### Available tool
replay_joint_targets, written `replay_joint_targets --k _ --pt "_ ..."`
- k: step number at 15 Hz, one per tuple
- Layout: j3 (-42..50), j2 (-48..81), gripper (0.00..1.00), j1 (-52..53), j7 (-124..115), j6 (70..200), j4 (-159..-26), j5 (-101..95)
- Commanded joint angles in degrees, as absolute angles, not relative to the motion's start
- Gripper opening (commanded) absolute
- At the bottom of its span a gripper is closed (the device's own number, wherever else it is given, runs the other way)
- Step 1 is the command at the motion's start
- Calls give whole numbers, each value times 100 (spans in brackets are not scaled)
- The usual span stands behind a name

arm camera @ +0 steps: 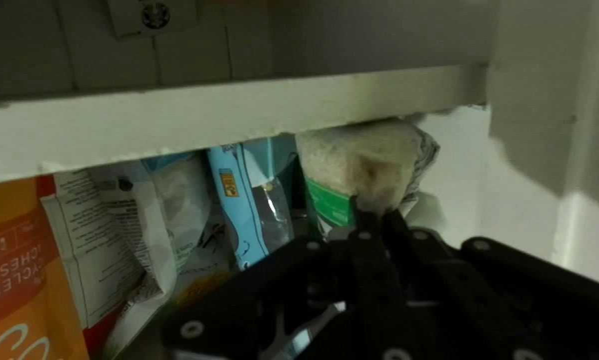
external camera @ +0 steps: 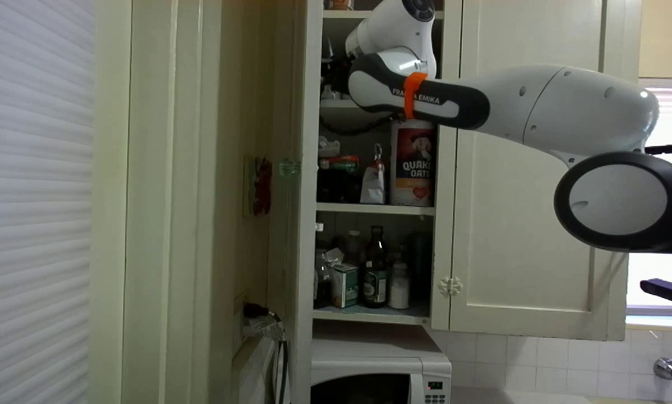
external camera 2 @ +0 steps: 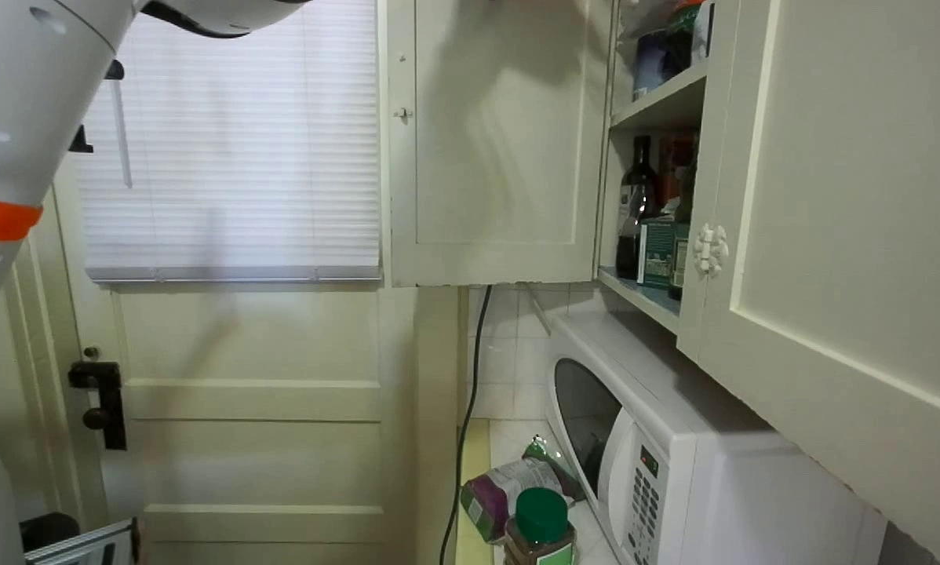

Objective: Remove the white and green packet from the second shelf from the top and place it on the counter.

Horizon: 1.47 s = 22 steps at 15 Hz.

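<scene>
The white and green packet [arm camera: 359, 165] stands against the cream shelf board [arm camera: 219, 117] in the wrist view, which appears upside down. It is pale and rumpled with a green band. My gripper's black fingertips [arm camera: 372, 212] are close together, and part of the packet is pinched between them. In an exterior view the arm reaches into the upper cupboard, above the second shelf board [external camera: 339, 104]. There the wrist and dark gripper parts are hard to make out, and the packet cannot be told apart. In an exterior view the gripper and packet are out of view.
Beside the packet are a light blue pack [arm camera: 239, 200], a white printed bag [arm camera: 129, 220] and an orange pouch [arm camera: 24, 280]. The cupboard's side wall [arm camera: 459, 170] is close by. A microwave [external camera 2: 721, 471], a purple bag [external camera 2: 509, 486] and a green-lidded jar [external camera 2: 541, 518] are below.
</scene>
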<state>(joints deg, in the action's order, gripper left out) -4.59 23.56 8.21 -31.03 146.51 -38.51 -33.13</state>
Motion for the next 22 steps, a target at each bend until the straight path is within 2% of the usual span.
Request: replay_joint_targets --k 1,8,16,22 --pt "-774 1873 2 743 -2932 14099 -4051 -2794" --pt "-831 865 2 335 -2832 13141 -4615 -2201" --pt "-566 -982 2 -304 -2389 11861 -6665 252" --pt "-57 -2146 2 -257 -2072 11439 -8343 990"
